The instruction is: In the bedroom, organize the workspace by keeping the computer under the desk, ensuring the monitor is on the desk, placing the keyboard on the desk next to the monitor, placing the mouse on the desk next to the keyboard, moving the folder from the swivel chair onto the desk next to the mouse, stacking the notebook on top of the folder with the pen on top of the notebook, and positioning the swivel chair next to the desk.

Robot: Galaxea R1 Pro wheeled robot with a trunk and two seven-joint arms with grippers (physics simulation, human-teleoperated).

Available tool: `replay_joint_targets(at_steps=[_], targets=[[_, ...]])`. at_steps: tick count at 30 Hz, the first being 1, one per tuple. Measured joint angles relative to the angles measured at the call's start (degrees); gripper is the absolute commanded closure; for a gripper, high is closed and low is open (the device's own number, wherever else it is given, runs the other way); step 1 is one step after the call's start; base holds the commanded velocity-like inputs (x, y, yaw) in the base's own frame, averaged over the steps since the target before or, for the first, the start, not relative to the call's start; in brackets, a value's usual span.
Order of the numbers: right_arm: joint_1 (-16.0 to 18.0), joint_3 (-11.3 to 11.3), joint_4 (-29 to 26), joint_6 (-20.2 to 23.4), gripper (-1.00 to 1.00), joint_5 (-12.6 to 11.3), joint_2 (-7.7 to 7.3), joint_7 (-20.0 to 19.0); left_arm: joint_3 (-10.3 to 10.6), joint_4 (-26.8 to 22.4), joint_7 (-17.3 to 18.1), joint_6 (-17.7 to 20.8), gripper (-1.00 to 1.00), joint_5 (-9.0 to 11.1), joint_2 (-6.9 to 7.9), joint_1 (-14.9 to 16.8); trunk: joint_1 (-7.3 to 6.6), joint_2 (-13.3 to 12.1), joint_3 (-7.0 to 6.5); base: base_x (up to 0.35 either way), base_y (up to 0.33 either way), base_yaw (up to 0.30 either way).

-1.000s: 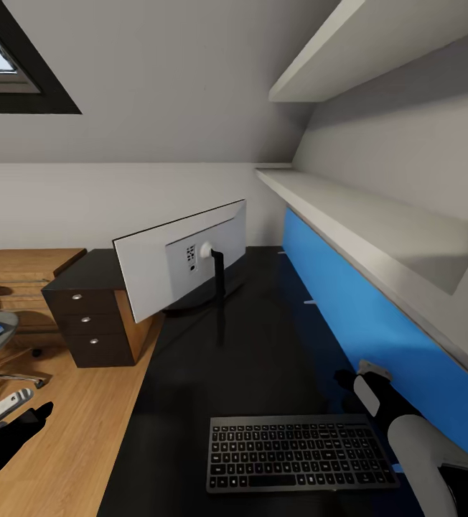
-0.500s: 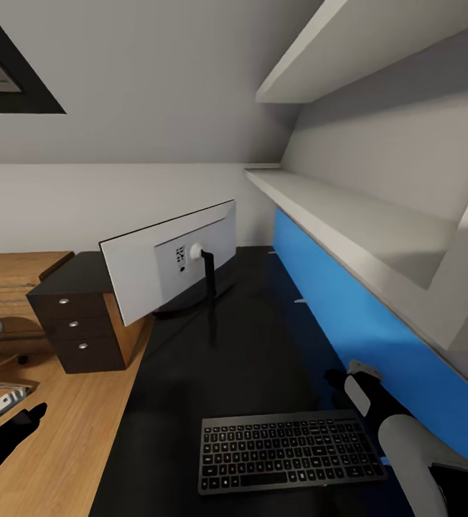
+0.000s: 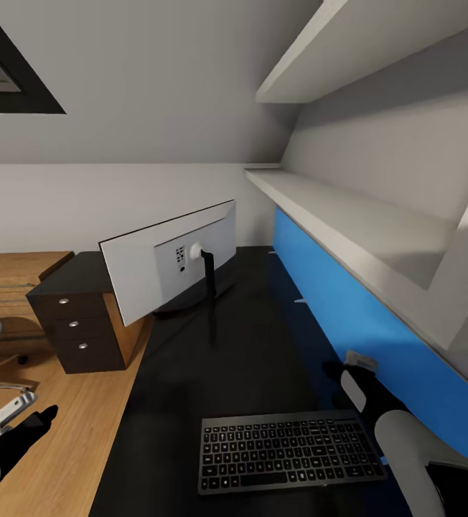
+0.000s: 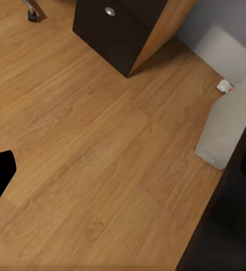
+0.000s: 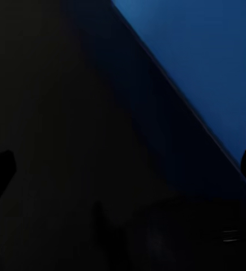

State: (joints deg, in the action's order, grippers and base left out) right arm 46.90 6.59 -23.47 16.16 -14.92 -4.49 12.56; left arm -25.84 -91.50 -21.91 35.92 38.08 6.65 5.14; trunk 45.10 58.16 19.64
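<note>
While the right claw (image 3: 332, 371) hovers low over the black bench (image 3: 263, 337) beside the blue back panel (image 3: 349, 316), its fingers stand spread apart in the right wrist view, holding nothing. The keyboard (image 3: 290, 451) lies flat at the bench's near edge, just beside that arm. Farther back stands the monitor (image 3: 168, 258), upright on its round foot, white back showing. At the bench's far left end sit the black drawers (image 3: 72, 327). Off the bench's left edge, the left claw (image 3: 36, 420) hangs over the wood floor (image 4: 89, 169); whether it is open or closed I cannot tell.
</note>
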Motion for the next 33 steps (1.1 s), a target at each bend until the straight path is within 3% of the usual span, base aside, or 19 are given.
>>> replay_joint_targets(at_steps=[33], targets=[[0.02, -1.09, -0.73, -1.54, -1.0, 0.58, 0.24, 0.32, -0.16, -0.01, 0.0, 0.02, -1.0, -0.01, -0.25, 0.0, 0.0, 0.0, 0.0, 0.0, 0.025, 0.0]])
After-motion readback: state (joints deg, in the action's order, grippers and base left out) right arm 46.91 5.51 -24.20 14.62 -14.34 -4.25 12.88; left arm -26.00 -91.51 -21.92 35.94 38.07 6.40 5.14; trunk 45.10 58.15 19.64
